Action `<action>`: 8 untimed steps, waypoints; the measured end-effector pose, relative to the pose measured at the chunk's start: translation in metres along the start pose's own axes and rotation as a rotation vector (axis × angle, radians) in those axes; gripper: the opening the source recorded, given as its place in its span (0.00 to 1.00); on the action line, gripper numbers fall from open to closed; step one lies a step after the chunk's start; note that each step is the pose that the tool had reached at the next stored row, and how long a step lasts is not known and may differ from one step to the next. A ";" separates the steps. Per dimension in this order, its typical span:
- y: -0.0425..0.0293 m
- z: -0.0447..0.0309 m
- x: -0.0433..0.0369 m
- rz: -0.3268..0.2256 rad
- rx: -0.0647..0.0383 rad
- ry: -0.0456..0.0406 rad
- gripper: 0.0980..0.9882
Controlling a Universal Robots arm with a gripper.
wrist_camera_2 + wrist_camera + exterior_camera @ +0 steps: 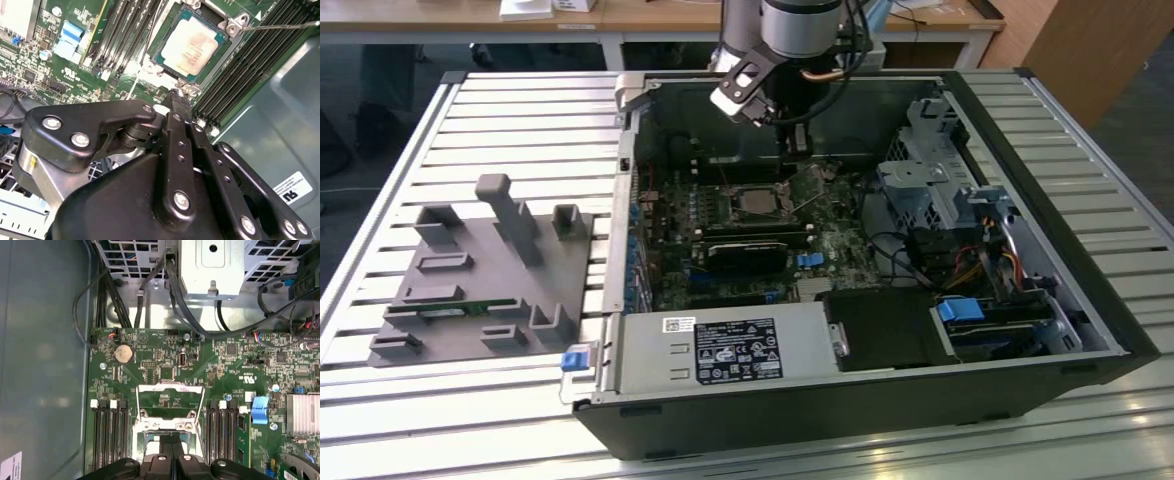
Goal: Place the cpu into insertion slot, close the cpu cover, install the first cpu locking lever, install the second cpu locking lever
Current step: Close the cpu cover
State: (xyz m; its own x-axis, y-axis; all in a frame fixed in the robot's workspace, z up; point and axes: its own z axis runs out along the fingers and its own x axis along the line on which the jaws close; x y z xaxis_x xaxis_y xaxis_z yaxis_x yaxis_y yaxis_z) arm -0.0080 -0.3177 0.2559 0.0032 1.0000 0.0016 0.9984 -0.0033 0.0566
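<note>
The cpu (192, 45) lies flat in the insertion slot (223, 47), silvery top up, with its green edge showing all round. In the exterior view the slot (758, 203) sits mid-motherboard inside the open computer case. The cpu cover (170, 388), a silver frame with a square opening, stands raised off the slot, and board shows through it. My gripper (178, 96) is shut, its tip right at the slot's near edge by the cover's hinge, with nothing seen between the fingers. It reaches down into the case (790, 150). A thin locking lever (280, 24) sticks out unlatched beside the slot.
Black memory slots (240, 70) flank the socket on both sides. A drive cage with cables (934, 180) stands at the exterior view's right, and the power supply (720, 350) is at the front. A grey fixture tray (480, 280) lies outside the case on the slatted table.
</note>
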 end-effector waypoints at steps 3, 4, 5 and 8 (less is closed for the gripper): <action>0.0007 -0.0013 0.0000 0.000 0.003 -0.0002 0.01; 0.0008 -0.0021 0.0000 0.000 0.004 0.0000 0.01; 0.0008 -0.0034 0.0000 0.000 0.005 0.0000 0.01; 0.0011 -0.0060 0.0000 0.000 0.005 0.0001 0.01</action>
State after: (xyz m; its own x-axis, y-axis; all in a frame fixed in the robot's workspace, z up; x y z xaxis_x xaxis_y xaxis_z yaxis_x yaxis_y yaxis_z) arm -0.0072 -0.3176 0.2619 0.0033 1.0000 0.0017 0.9987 -0.0034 0.0514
